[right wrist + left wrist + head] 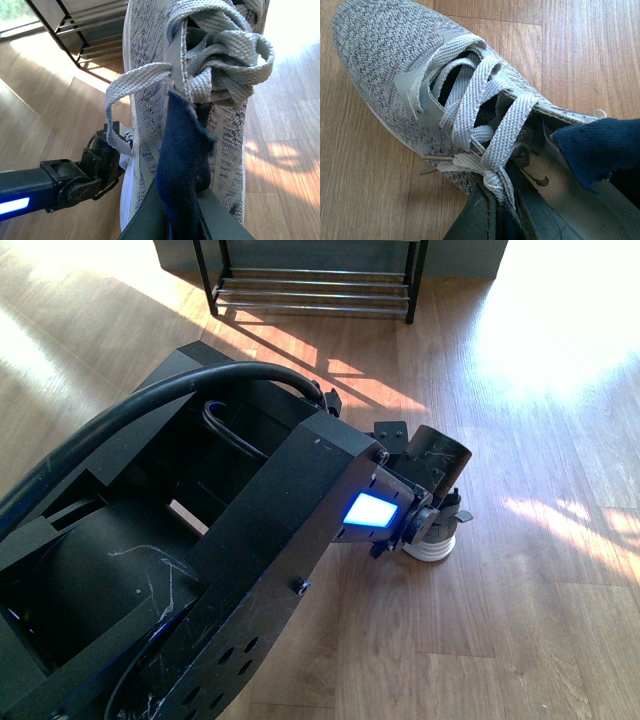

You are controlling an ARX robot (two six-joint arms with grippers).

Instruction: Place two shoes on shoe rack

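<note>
Sunlit wooden floor [520, 580] ran ahead to the shoe rack [310, 295], well apart from the left hand [432, 532], which hung low with its grip hidden. From the left wrist, that hand pinched the collar of a grey knit sneaker [385, 60] down by the floor, its laces loose. From the right wrist, the right hand [180, 225] clamped the second sneaker [150, 75] by its navy lining, seemingly off the floor. Both looked grasped, so carrying them across to the rack's rods seemed next.
</note>
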